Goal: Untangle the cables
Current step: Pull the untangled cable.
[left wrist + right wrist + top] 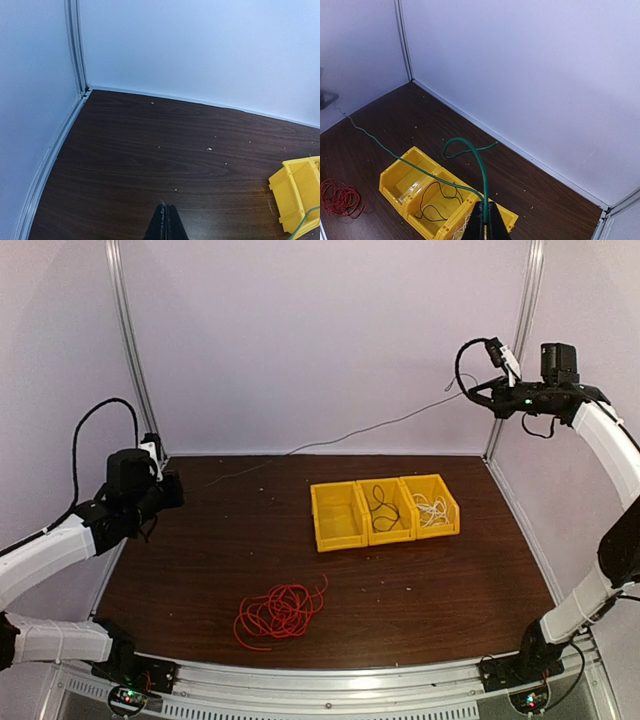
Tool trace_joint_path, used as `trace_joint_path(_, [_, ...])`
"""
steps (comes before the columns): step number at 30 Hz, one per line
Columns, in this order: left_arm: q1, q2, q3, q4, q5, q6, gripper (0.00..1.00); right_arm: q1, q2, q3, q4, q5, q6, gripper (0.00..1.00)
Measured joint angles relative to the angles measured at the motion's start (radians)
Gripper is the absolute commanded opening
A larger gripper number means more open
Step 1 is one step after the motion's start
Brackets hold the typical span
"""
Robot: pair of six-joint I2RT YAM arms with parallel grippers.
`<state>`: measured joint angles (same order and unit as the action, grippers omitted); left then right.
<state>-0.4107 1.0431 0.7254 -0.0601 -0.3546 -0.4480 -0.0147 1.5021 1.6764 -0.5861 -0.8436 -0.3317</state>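
The red cable [280, 612] lies in a loose coil on the near middle of the table, also at the left edge of the right wrist view [340, 197]. A black cable [383, 508] sits in the middle yellow bin and a white cable [432, 508] in the right one. My right gripper [485, 204] is raised high at the back right [476, 390], shut on a thin green cable [482, 170]. That cable stretches across the table [350, 435] toward my left gripper [175, 490]. The left gripper [166, 205] is shut, with nothing visible between its jaws.
Three joined yellow bins [337, 517] stand right of centre; the left one holds no cable. One bin's corner [295, 195] and a piece of the green cable [306, 218] show in the left wrist view. White walls and metal posts enclose the dark wooden table [200, 570].
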Motion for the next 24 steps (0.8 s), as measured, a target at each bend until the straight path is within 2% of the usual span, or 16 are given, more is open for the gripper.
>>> trace_joint_path(5, [0.011, -0.051, -0.035, -0.034, -0.035, -0.011, 0.0, -0.051, 0.021, -0.029, 0.046, 0.05, 0.045, 0.0])
trace_joint_path(15, [0.01, -0.063, -0.055, -0.036, -0.028, -0.021, 0.0, -0.045, 0.069, -0.088, 0.083, 0.098, 0.077, 0.0])
trace_joint_path(20, [0.017, -0.006, -0.055, 0.029, 0.086, -0.012, 0.0, -0.023, 0.088, -0.105, 0.09, 0.095, 0.064, 0.0])
trace_joint_path(24, [0.017, 0.092, -0.009, 0.068, 0.235, -0.008, 0.0, 0.077, 0.123, -0.108, 0.087, 0.114, 0.032, 0.0])
